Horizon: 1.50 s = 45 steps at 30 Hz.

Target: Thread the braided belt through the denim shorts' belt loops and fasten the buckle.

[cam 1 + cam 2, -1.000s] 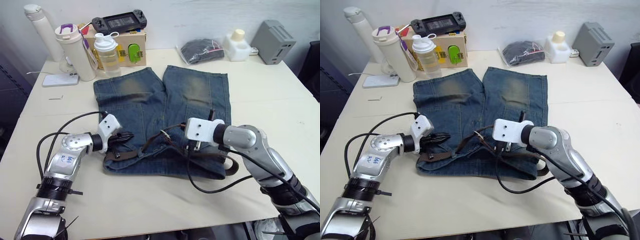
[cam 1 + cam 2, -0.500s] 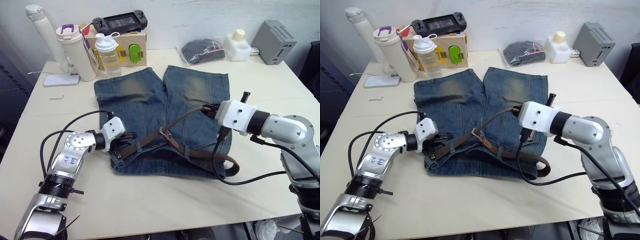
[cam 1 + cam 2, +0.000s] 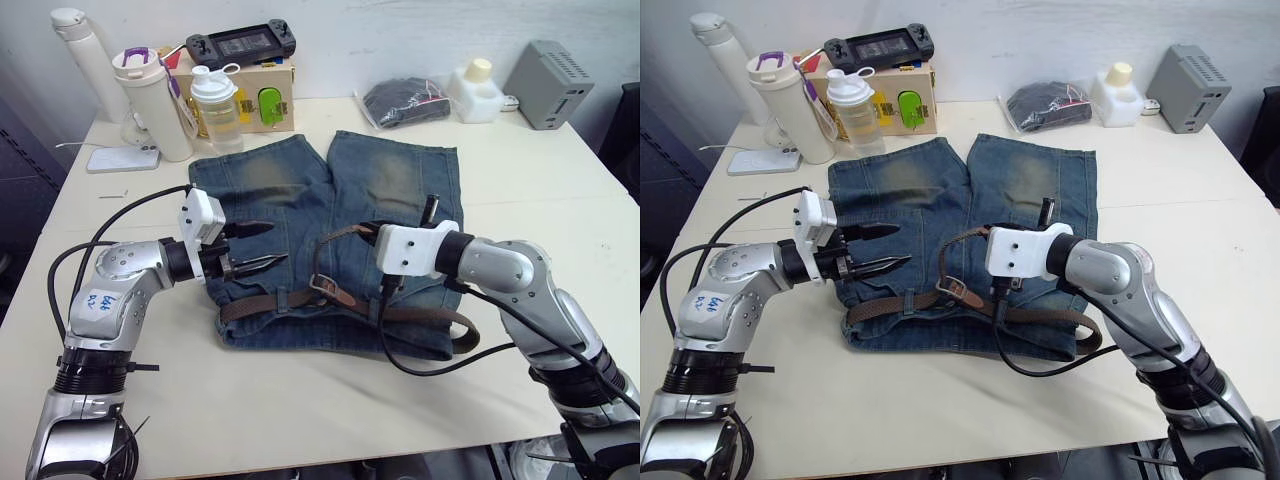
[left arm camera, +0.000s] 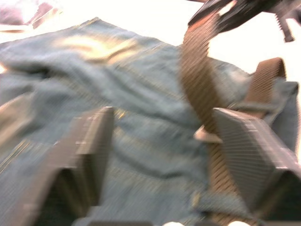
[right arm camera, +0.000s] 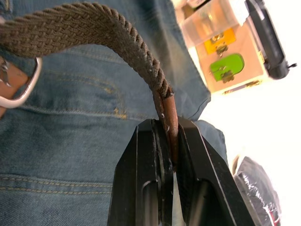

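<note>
Right wrist view: dark-brown braided belt [image 5: 94, 28], leather tip clamped in right tool [image 5: 167, 141] | belt lies along waistband of faded blue denim shorts [image 3: 300, 190] on cream table [image 3: 560, 200], silver buckle [image 3: 322, 287] mid-waistband | left tool [image 3: 262, 247] spread apart, hovering over shorts' left edge

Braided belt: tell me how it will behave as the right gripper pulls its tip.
The braided belt is probably floppy: it arcs limply from the right gripper, shut on its leather tip, down to the buckle. The woven strap likely grips rather than slips. It may drag the denim shorts, since it lies along their waistband.
</note>
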{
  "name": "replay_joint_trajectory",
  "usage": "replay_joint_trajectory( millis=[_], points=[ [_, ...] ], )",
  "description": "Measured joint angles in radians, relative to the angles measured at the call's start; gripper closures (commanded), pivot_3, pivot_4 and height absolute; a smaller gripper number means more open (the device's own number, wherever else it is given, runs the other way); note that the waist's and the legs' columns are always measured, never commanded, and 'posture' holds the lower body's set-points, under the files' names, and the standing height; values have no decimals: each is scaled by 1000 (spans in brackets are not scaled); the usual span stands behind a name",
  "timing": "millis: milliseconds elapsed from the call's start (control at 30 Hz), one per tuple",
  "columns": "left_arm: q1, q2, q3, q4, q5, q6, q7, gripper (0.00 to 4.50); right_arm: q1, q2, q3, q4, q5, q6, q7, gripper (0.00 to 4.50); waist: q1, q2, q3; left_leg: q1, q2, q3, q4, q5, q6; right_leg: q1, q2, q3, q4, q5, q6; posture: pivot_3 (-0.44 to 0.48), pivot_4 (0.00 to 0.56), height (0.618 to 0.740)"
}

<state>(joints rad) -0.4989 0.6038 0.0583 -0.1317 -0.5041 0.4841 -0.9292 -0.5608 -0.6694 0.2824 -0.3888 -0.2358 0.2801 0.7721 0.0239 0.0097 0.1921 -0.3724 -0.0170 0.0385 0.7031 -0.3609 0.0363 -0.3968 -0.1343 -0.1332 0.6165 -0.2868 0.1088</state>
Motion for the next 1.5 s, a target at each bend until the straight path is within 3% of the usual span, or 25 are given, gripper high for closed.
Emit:
replay_joint_trajectory(
  millis=[300, 400, 633, 933, 1167, 1367, 1500],
  points=[
    [-9, -80, -91, -61, 76, -8, 110, 593, -8, 29, 21, 2, -24, 7, 0, 4500, -4, 0, 0, 0, 1, 1, -1, 0, 0, 0, 1, 0, 0, 0, 0, 0, 150, 690],
    [-6, -86, -102, -48, 107, -22, 130, 1296, -8, 33, 21, 1, -24, 12, 0, 4500, -3, 0, 0, 0, 0, 1, -1, 0, 0, 0, 1, 0, 0, 0, 0, 0, 150, 690],
    [-2, -101, -122, -20, 161, -73, 141, 4465, -8, 40, 20, 2, -29, 35, 0, 4500, -1, 0, 0, 0, 0, 1, 0, 0, 0, 0, 1, 0, 0, 0, 0, 0, 150, 690],
    [0, -149, -117, -11, 176, -66, 180, 4465, -8, 55, 10, 1, -28, 83, 5, 4500, 0, 0, 0, 0, 0, 1, 0, 0, 0, 0, 1, 0, 0, 0, 0, 0, 150, 690],
    [63, -237, -56, -56, 63, 20, 236, 4500, 1, 172, -135, -56, 76, 402, -39, 1330, 0, 0, 0, 0, 0, -1, 0, 0, 0, 0, 0, 1, 1, 0, 0, 0, 150, 690],
    [107, -269, -18, -135, -12, 83, 284, 4500, 31, 180, -172, -108, 149, 623, -48, 1330, -2, 0, 0, 0, 0, -1, 0, 0, 0, 0, 0, 1, 1, 0, 0, 0, 150, 690],
    [122, -271, -18, -162, -23, 95, 298, 4500, 29, 236, -163, -199, 257, 714, -35, 2540, -4, 0, 0, 0, 1, -1, -1, 0, 0, -1, 1, 1, 1, 0, -1, 0, 150, 690]
  ],
)
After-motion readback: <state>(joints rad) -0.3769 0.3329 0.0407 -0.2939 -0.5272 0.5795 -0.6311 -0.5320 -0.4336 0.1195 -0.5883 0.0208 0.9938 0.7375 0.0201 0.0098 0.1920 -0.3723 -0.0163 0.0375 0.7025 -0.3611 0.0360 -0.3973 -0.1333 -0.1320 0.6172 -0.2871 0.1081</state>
